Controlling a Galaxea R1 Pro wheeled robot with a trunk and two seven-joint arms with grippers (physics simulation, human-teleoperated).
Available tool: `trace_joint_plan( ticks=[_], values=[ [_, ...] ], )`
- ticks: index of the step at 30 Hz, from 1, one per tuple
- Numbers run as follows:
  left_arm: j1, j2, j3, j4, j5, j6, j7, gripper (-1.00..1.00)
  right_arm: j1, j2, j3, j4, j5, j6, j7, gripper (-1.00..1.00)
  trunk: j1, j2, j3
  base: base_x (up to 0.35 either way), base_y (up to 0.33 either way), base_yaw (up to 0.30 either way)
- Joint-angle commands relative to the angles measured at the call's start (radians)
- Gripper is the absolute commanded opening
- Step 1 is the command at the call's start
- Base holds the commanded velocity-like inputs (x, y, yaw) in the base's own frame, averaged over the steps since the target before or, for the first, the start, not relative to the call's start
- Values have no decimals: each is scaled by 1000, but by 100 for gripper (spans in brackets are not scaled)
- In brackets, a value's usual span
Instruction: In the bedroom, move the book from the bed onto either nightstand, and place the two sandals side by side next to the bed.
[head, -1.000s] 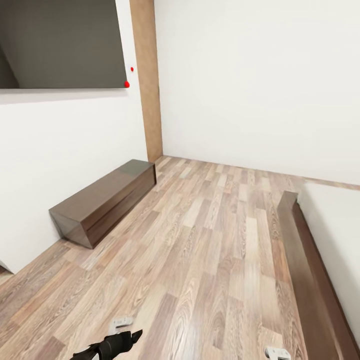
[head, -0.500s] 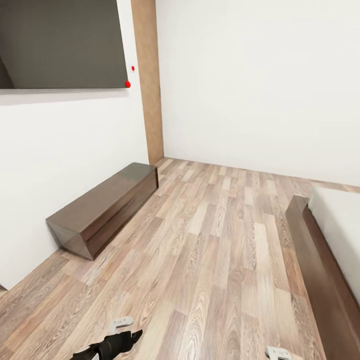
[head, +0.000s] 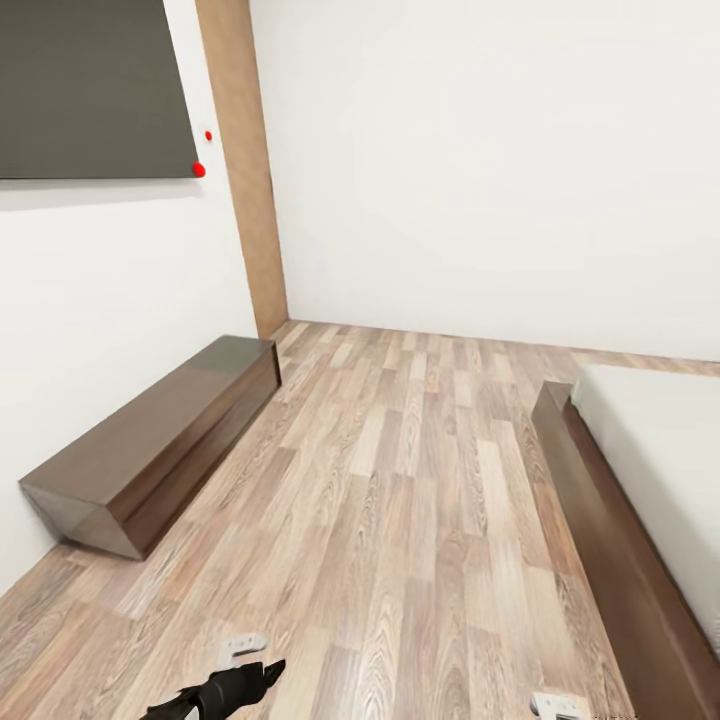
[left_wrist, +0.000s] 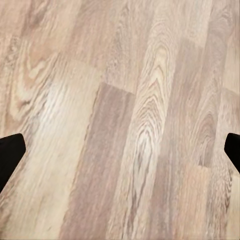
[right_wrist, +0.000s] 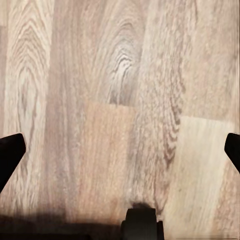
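The bed (head: 610, 520) runs along the right of the head view, with its dark-brown frame toward me and the white mattress (head: 665, 450) on top. The book, the sandals and the nightstand are out of view. My left gripper (left_wrist: 120, 155) hangs open over bare plank floor, its black fingertips (left_wrist: 10, 155) far apart. My right gripper (right_wrist: 120, 155) is likewise open above the floor with nothing between its fingers. The left arm's dark end (head: 225, 690) shows at the bottom of the head view.
A long low dark-brown cabinet (head: 150, 445) lies against the left wall under a dark wall screen (head: 90, 90). A wooden pillar (head: 245, 170) stands in the corner. Grey-brown plank floor (head: 400, 480) stretches between cabinet and bed to the white back wall.
The head camera has turned, so the cabinet, screen and pillar sit further left in the picture and more of the bed shows. Both arms hold their pose.
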Motion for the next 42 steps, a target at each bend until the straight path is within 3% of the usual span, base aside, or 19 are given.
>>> trace_joint_plan(
  ticks=[1,22,29,42],
  values=[
    [0,0,8,0,-11,-4,-4,100,0,0,-9,-1,11,4,4,100,0,0,-1,10,8,-299],
    [0,-2,6,0,-12,-5,-4,100,-1,0,-9,-1,9,4,4,100,0,0,-1,2,1,-296],
    [0,-4,5,0,-12,-4,-3,100,-1,0,-9,-1,6,4,4,100,0,0,-1,89,-29,-62],
    [0,-10,5,0,-13,-4,-3,100,-1,5,-9,3,4,4,-2,100,0,0,-1,289,-93,-3]
  ],
)
